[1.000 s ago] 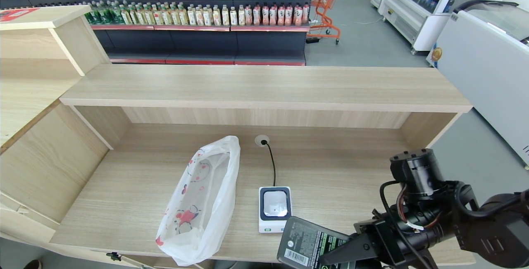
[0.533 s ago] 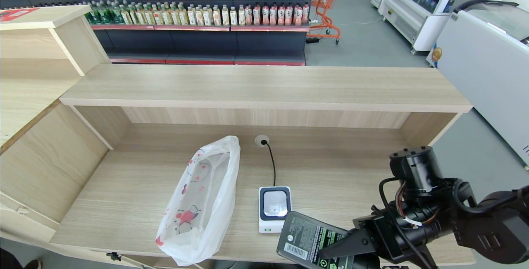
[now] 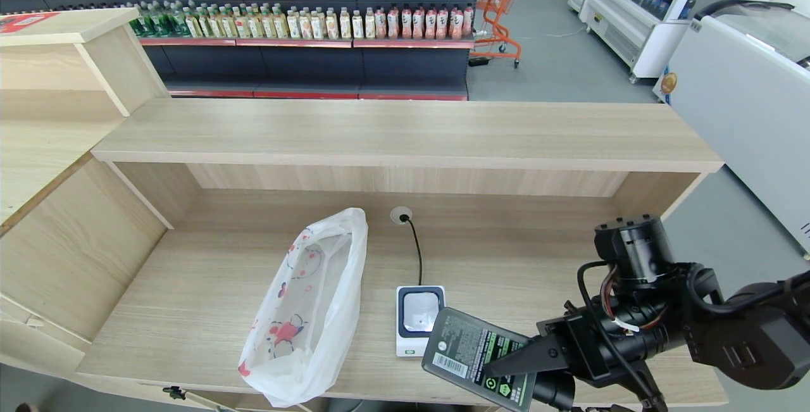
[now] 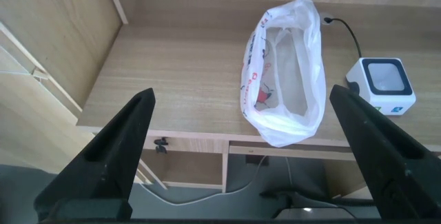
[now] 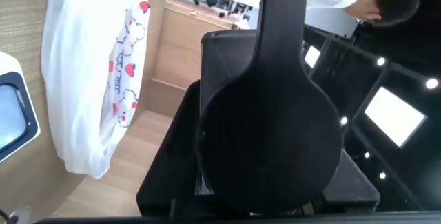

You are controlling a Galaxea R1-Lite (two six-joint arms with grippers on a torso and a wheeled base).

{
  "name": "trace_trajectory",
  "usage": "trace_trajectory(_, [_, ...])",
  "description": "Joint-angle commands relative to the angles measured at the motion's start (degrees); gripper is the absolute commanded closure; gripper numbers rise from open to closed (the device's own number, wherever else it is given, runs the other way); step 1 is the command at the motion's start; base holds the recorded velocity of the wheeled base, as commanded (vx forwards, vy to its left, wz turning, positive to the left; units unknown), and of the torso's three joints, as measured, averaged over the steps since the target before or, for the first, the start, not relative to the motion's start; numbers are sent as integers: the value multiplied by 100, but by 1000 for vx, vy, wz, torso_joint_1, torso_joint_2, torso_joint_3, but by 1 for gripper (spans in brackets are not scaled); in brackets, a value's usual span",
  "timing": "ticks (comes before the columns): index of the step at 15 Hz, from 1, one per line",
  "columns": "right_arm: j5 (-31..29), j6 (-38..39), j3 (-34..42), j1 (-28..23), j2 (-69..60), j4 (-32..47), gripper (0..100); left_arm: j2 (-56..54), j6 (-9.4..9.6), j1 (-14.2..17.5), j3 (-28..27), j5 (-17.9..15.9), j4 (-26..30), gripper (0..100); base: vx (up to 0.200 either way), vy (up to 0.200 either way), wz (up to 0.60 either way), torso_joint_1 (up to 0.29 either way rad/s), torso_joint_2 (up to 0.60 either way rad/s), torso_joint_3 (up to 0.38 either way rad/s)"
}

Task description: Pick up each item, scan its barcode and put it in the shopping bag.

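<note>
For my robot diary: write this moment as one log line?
right gripper: shut on black packet, beside scanner | shopping bag: on counter

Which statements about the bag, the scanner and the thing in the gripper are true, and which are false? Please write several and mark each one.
1. The right gripper holds a flat black package. True.
2. The bag lies on the robot's right of the scanner. False: it lies on the scanner's left.
3. A black cable runs from the scanner to a hole in the counter. True.
4. The package lies inside the bag. False: it is in the gripper, beside the scanner.
5. The left gripper is shut on the bag. False: it is open and holds nothing.
</note>
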Motion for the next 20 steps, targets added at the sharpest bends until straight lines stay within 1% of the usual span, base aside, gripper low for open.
trace_trajectory(1, [2,-76,-25,2,25,0,100,-1,-2,-2,0,0,-7,0,0,0,0,0,0,0])
trace_trajectory(8, [2,-59,-7,11,-37,26,100,-1,-2,-2,0,0,2,0,0,0,0,0,0,0])
trace_trajectory(9, [-7,-6,-16,29,-55,44,100,-1,-2,-2,0,0,2,0,0,0,0,0,0,0])
trace_trajectory(10, [-7,310,-42,55,-107,35,100,-1,-2,-2,0,0,-7,0,0,0,0,0,0,0])
trace_trajectory(11, [-33,847,-69,55,-204,44,100,-1,-2,-2,0,0,-7,0,0,0,0,0,0,0])
trace_trajectory(12, [-59,1567,-86,55,-389,35,100,-1,-2,-2,0,0,-7,0,0,0,0,0,0,0])
trace_trajectory(13, [-244,2297,-77,20,-652,35,100,-1,-2,7,0,0,-7,0,0,0,0,0,0,0])
trace_trajectory(14, [-385,3088,-51,-77,-1206,52,100,-1,-2,-2,0,0,-7,0,0,0,0,0,0,0])
trace_trajectory(16, [-402,5013,468,-1193,-1900,175,100,-1,-2,-2,0,0,2,0,0,0,0,0,0,0])
trace_trajectory(17, [-393,6621,740,-1738,-2375,325,100,-1,-2,-2,0,0,-7,0,0,0,0,0,0,0])
trace_trajectory(18, [-402,7711,775,-2186,-2621,334,100,-1,-2,-2,0,0,-7,0,0,0,0,0,0,0])
trace_trajectory(19, [-402,8396,784,-2415,-2735,334,100,-1,-2,-2,0,0,2,0,0,0,0,0,0,0])
trace_trajectory(20, [-428,10084,863,-2670,-2902,334,100,-1,-2,-2,0,0,-7,0,0,0,0,0,0,0])
